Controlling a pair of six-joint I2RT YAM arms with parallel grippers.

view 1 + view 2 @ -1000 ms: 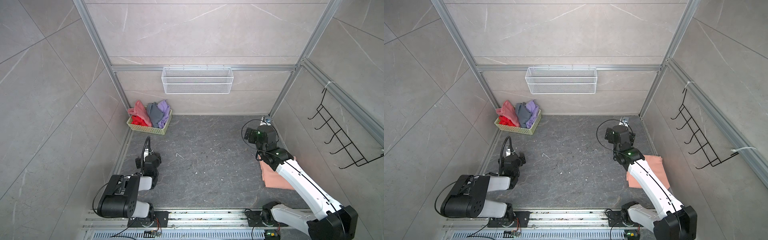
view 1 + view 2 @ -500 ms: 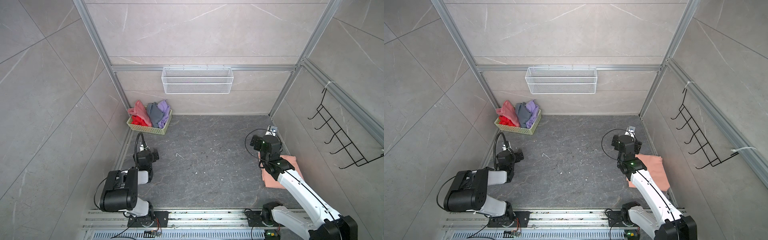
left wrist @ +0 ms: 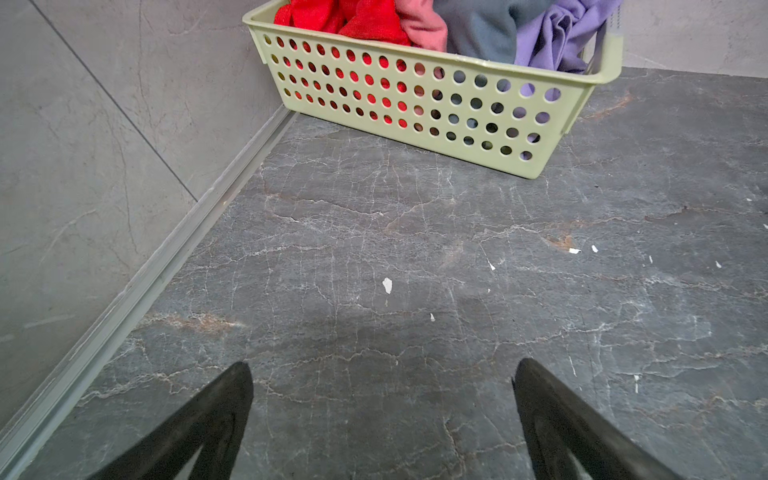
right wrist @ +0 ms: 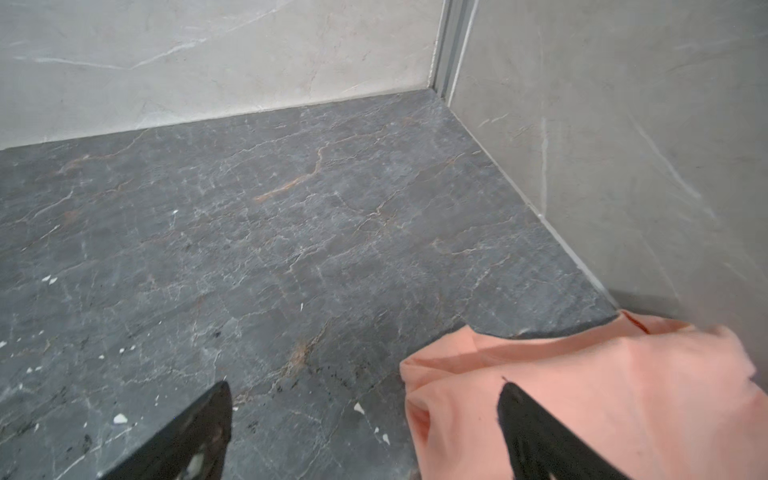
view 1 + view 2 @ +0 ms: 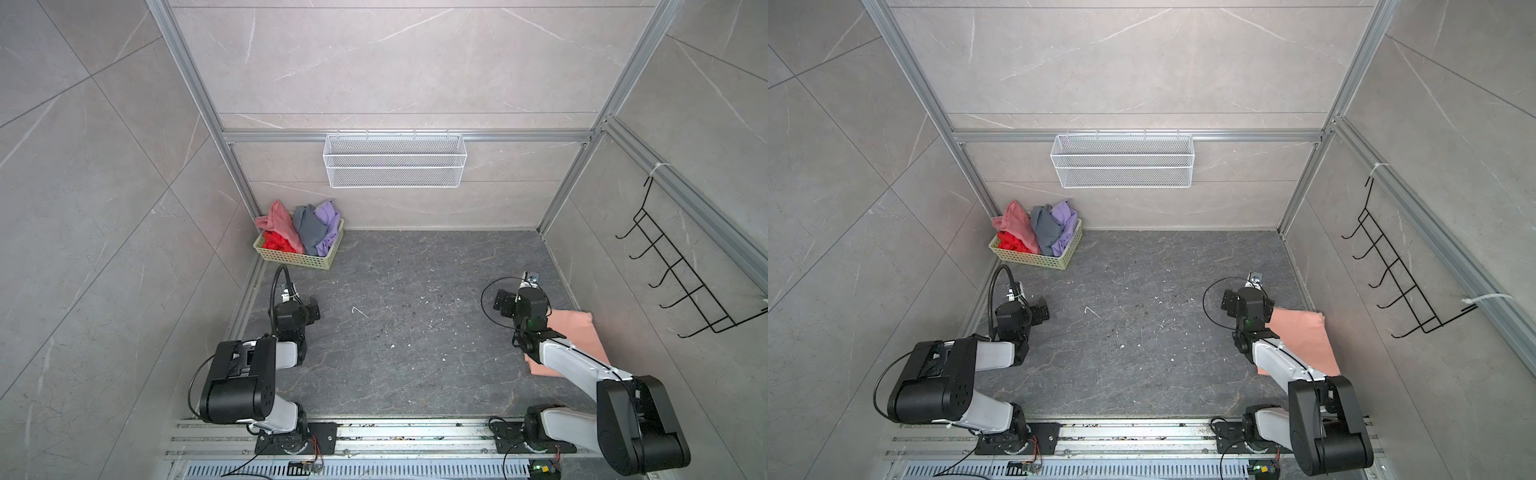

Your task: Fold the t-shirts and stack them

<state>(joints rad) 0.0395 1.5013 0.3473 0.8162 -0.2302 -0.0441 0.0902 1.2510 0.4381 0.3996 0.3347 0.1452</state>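
A folded peach-orange t-shirt [image 5: 579, 332] [image 5: 1306, 336] lies flat on the dark stone floor against the right wall. My right gripper [image 5: 500, 305] [image 4: 363, 390] hovers open just left of the shirt. In the right wrist view one of its fingers [image 4: 536, 436] overlaps the shirt's near edge [image 4: 602, 395], and nothing sits between the jaws. The dusty pink [image 5: 279, 222], red [image 5: 275, 242], grey [image 5: 309, 230] and lavender [image 5: 328, 220] t-shirts are bunched in the basket [image 3: 415, 104]. My left gripper [image 5: 312, 312] [image 3: 382, 374] is open and empty over bare floor, short of the basket.
The yellow-green basket [image 5: 301, 262] stands in the far left corner. A white wire shelf [image 5: 395, 166] hangs on the back wall and a black hook rack [image 5: 685, 286] on the right wall. Walls close in on both sides. Mounting rails [image 5: 395, 434] run along the front.
My right arm has drawn back from the far right corner toward the front, and its gripper now sits beside the peach shirt. The left arm shifted slightly. Both grippers stayed open.
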